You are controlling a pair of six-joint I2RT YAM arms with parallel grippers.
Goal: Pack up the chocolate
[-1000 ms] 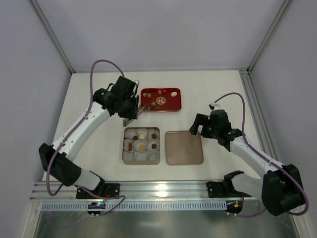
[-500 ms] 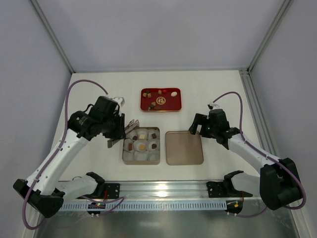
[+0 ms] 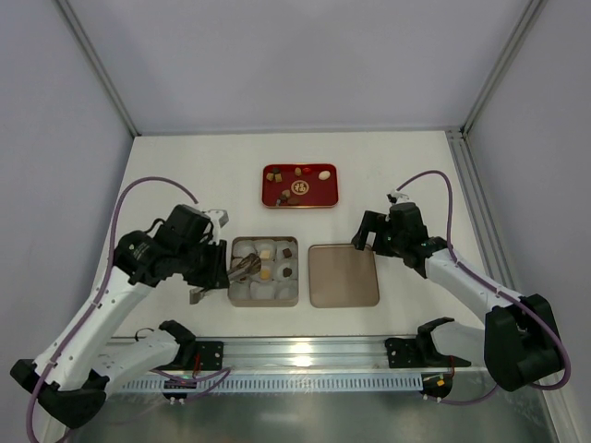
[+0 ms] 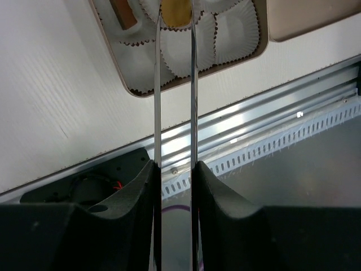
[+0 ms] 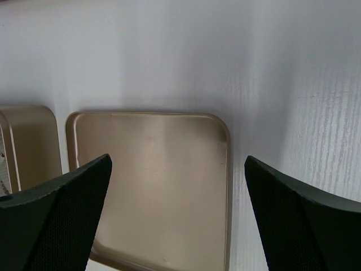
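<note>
The open tin (image 3: 229,288) holds white paper cups, several with chocolates (image 3: 286,271) in them. My left gripper (image 3: 222,269) is shut on thin metal tongs (image 4: 192,84) whose tips reach over the tin. In the left wrist view a tan chocolate (image 4: 176,12) in a paper cup (image 4: 180,53) shows between the tongs' blades, and my gripper (image 4: 174,166) grips the blades low down. More chocolates lie on the red tray (image 3: 314,196) behind the tin. My right gripper (image 3: 372,235) is open and empty, above the far right part of the gold lid (image 3: 343,275); it also shows in the right wrist view (image 5: 177,160).
The gold lid (image 5: 152,186) lies flat just right of the tin (image 5: 31,141). A slotted metal rail (image 3: 305,355) runs along the near table edge. Enclosure walls stand at the left, back and right.
My left arm has swung back from the red tray toward me and brought the tongs over the tin. The right arm has barely moved.
</note>
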